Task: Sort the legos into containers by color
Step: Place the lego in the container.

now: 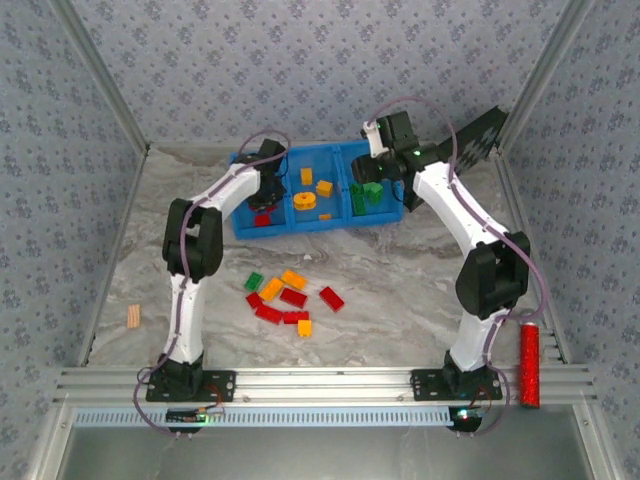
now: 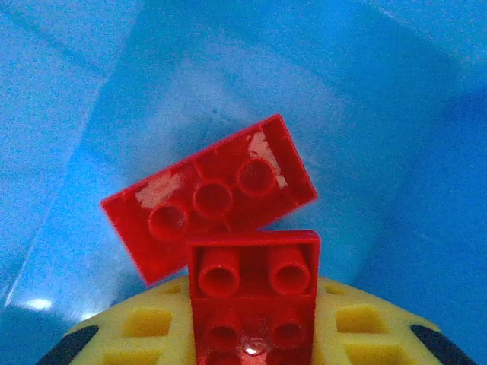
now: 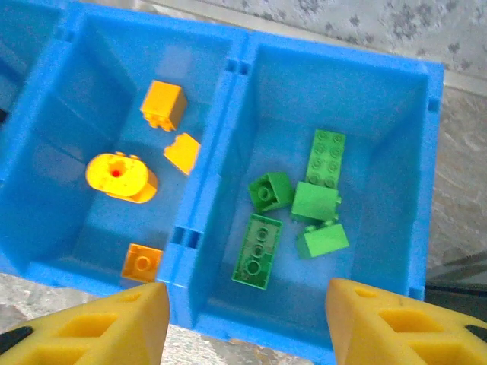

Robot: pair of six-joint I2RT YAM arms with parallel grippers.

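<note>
**Containers** [image 1: 300,228]: one bright blue tray, three equal open-top compartments in a row. Stood at the far middle of the marbled surface [image 1: 400,270].

**Legos, sorted:**
- Left compartment: red. Flat red brick [image 2: 209,196] lay askew on the blue floor, three round hollows facing the left wrist camera.
- Middle compartment: four orange-yellow pieces, spaced apart, among them the ring-shaped piece [image 3: 120,177].
- Right compartment: five green bricks [image 3: 316,201], bunched together, several touching.

**Loose legos** [image 1: 293,296]: lay in a cluster on the surface nearer than the tray, between the two arms. Mostly red, with three orange-yellow ones and one green brick [image 1: 254,282] at the left end.

**Left claw** [image 2: 255,331]: hung over the left compartment. Closed tight on a small red four-stud brick [image 2: 253,277], studs toward the camera, clamped between the yellow pads. Overlapped the flat red brick in the wrist view; touching or apart, could not be told.

**Right claw** [image 3: 243,334]: jaws stood apart, with nothing between the yellow fingertips [image 3: 114,327]. Hung above the right compartment, toward its left side. Touched nothing.

**Other items:**
- Tan wooden piece [image 1: 134,317], near the left edge of the surface.
- Red cylinder [image 1: 528,365], at the near right, beside the right arm's base.
- Black checker-patterned panel [image 1: 480,135], leaning at the far right corner.
</note>
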